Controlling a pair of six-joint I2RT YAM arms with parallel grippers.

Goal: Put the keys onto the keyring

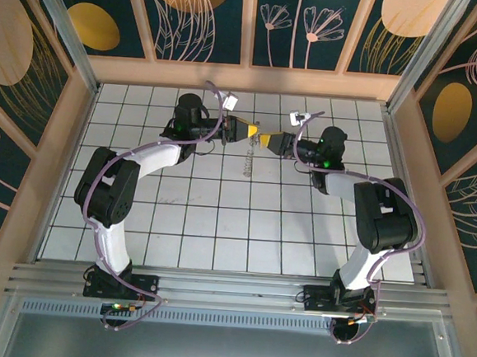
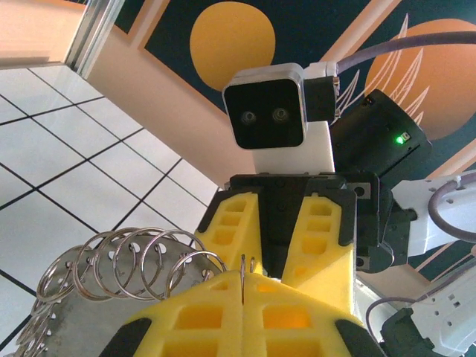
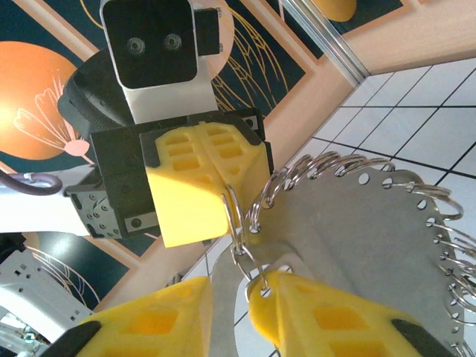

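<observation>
The keyring [image 3: 357, 230], a flat grey plate with holes round its rim and a crowd of small split loops [image 2: 134, 256] threaded through them, hangs in the air above the tiled surface [image 1: 219, 218], between the two arms at the far middle. The left gripper [image 2: 243, 286] has its jaws pressed together on the thin wire of one loop [image 3: 234, 212], and that single pinch appears to carry the whole weight. The right gripper [image 3: 232, 294] faces it tip to tip with its jaws standing apart. A small loop touches the inner edge of one of its fingers but is pinched by nothing. The main risk is the thin wire slipping or twisting out of the left jaws if the right side pushes or tugs at it, which would drop the keyring to the surface. The loops lie packed closely, so the right jaws may well close on the wrong one, or on two at once. The keyring can also swing on its one hold and spoil the aim. No key can be seen among the loops.
</observation>
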